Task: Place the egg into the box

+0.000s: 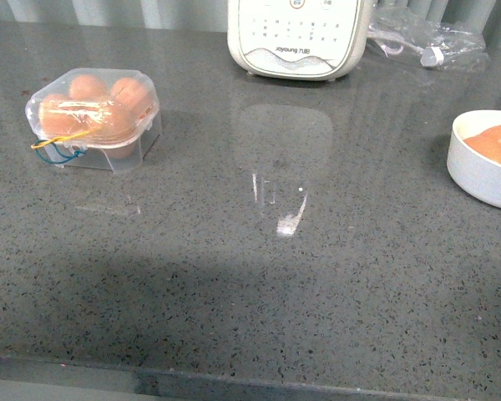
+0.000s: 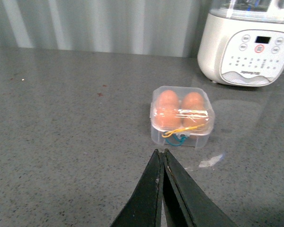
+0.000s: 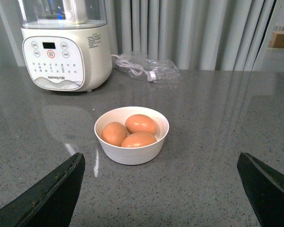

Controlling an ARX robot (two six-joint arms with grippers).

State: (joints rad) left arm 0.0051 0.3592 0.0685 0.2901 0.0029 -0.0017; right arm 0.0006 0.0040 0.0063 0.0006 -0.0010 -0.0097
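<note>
The box [image 1: 93, 117] is a clear plastic egg case with its lid down, holding several brown eggs, with yellow and teal bands at its front. It sits at the left of the counter and shows in the left wrist view [image 2: 182, 116]. My left gripper [image 2: 161, 153] is shut and empty, a short way in front of the box. Three brown eggs [image 3: 132, 131] lie in a round white bowl [image 3: 131, 152], which stands at the right edge in the front view [image 1: 484, 171]. My right gripper [image 3: 161, 165] is open wide and empty, short of the bowl.
A white Joyoung kitchen appliance [image 1: 299, 38] stands at the back middle of the grey speckled counter [image 1: 259, 276]. A clear plastic bag with a cable [image 1: 426, 38] lies at the back right. Curtains hang behind the counter.
</note>
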